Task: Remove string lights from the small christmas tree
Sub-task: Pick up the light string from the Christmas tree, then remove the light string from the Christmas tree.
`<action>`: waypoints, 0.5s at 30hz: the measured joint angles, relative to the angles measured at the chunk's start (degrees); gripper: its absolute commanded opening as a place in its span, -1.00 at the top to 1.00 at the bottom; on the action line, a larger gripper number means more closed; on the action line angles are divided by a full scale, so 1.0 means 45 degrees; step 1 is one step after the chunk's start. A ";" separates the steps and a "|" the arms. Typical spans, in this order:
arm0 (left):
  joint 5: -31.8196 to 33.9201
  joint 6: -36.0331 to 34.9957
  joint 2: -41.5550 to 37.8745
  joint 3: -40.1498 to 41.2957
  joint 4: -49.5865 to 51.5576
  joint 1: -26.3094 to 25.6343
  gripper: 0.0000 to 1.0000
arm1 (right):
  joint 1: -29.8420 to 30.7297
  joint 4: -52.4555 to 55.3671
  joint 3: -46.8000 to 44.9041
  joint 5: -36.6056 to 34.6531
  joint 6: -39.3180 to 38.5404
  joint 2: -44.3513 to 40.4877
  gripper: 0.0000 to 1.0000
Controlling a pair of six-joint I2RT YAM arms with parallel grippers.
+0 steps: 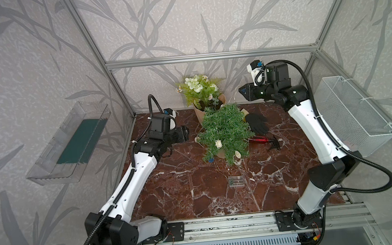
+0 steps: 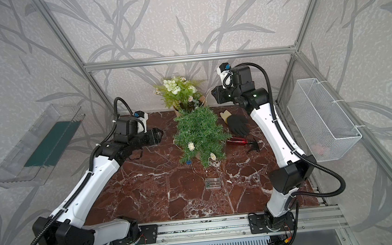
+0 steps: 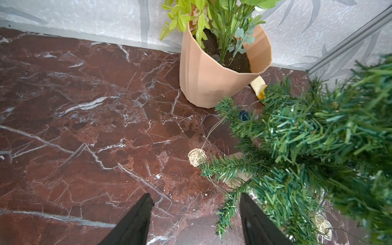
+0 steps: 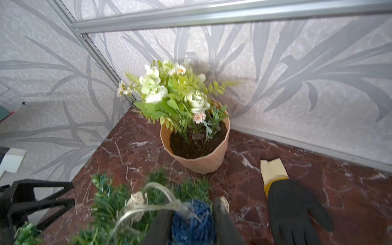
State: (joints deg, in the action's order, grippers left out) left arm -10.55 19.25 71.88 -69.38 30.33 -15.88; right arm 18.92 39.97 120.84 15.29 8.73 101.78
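Grip: right gripper clamps blue ball of string lights, high above small christmas tree top. Strand hangs below it, draped through branches, ending at battery box on table. Spread, empty left gripper sits low, tree just beside. Free room upward; potted plant close ahead of right gripper.

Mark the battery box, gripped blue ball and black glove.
battery box (image 1: 236, 181), in a top view, its clear lid.
blue ball (image 4: 192, 222), right wrist view, woven front.
black glove (image 4: 294, 210), right wrist view, palm.
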 measured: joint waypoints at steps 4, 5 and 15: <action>-0.0267 -0.0039 -0.0335 0.0000 0.0034 -0.0034 -0.34 | 0.0296 0.0646 0.2754 0.0117 -0.0209 0.2001 0.40; -0.0335 -0.0049 -0.0457 0.0000 0.0044 -0.0044 -0.35 | 0.0379 0.0894 0.3657 0.0189 -0.0272 0.2603 0.40; -0.0461 -0.0330 -0.1064 0.0000 0.0335 -0.0044 -0.45 | 0.1370 0.2239 1.0307 0.1287 -0.0330 0.7043 0.40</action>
State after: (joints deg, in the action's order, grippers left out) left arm -12.62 17.76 67.09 -69.38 31.83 -16.08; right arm 25.08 50.04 167.22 21.08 7.25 133.47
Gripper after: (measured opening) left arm 0.710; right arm 0.302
